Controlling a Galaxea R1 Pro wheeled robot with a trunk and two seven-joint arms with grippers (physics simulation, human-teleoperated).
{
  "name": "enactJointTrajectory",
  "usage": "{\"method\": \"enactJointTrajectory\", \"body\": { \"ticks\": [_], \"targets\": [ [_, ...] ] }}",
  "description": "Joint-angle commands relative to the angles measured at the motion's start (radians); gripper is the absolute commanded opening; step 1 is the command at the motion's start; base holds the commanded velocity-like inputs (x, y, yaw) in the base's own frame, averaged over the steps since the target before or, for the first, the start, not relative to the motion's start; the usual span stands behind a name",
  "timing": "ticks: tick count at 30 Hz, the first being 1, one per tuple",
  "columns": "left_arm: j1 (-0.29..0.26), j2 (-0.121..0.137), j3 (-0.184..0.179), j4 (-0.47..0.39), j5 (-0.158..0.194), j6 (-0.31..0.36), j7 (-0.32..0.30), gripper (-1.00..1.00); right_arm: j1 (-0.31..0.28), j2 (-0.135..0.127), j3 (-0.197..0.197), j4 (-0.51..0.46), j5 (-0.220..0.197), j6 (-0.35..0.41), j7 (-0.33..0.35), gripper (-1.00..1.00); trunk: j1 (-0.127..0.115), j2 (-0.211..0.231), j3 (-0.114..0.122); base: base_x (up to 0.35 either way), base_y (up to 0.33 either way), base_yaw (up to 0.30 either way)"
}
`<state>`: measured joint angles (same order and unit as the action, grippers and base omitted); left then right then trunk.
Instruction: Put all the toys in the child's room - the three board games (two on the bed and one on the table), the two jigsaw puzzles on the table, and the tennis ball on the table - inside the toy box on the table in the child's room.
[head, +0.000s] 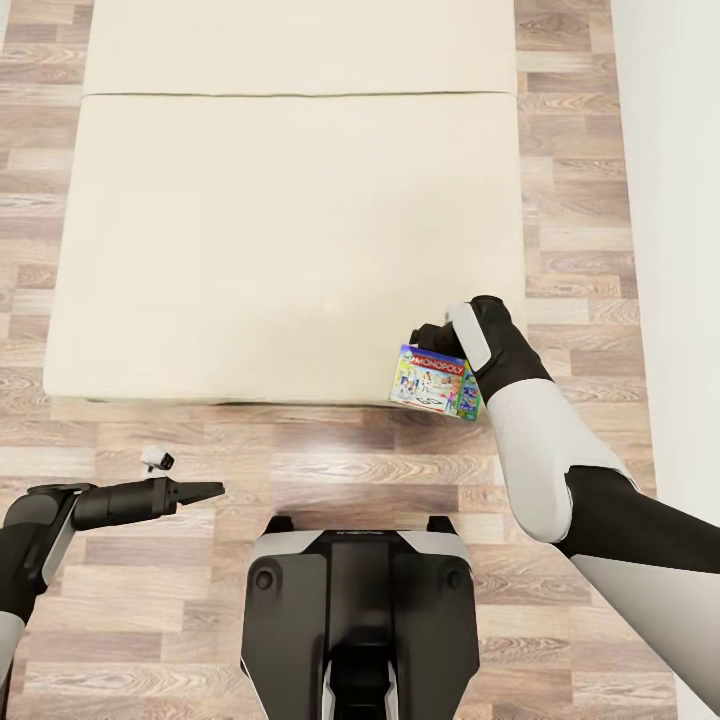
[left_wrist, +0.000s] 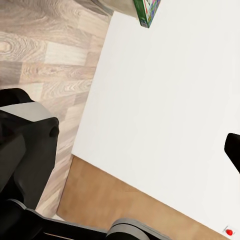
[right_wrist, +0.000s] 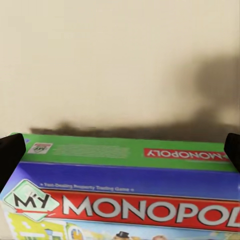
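head view: right gripper (head: 440, 345) clamped on a green-edged monopoly board game (head: 436, 382), held at the near right corner of the beige bed (head: 280, 240), over its front edge. left gripper (head: 205, 491) hangs over the wood floor (head: 330, 465), well apart from the game; its jaws' state cannot be told.

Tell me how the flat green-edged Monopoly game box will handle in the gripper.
The flat green-edged Monopoly game box looks stiff: its edges stay straight in the right gripper. Held by one edge past the beige bed, it may swing. Its printed faces look smooth, perhaps slippery.
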<state>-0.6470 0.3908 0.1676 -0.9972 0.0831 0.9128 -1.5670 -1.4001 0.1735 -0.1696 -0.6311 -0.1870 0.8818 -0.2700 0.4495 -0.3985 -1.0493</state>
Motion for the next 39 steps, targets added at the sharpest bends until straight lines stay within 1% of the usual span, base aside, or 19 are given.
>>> {"method": "enactJointTrajectory", "body": {
  "ticks": [1,13,39],
  "targets": [
    [0.0,0.0,0.0,0.0,0.0,0.011,-0.004,1.0,0.0,0.001,-0.004,-0.001,-0.011,0.002,-0.009,1.0,0.001,-0.002,-0.001,-0.046,0.0,0.0],
    [0.0,0.0,0.0,0.0,0.0,0.011,-0.004,1.0,0.0,0.001,-0.004,-0.001,-0.011,0.002,-0.009,1.0,0.001,-0.002,-0.001,-0.055,0.0,0.0],
    [0.001,0.002,0.001,0.0,-0.001,0.01,-0.004,1.0,0.0,0.001,-0.004,-0.001,-0.01,0.001,-0.01,1.0,0.001,-0.002,-0.001,-0.002,0.0,0.0]
  ]
}}
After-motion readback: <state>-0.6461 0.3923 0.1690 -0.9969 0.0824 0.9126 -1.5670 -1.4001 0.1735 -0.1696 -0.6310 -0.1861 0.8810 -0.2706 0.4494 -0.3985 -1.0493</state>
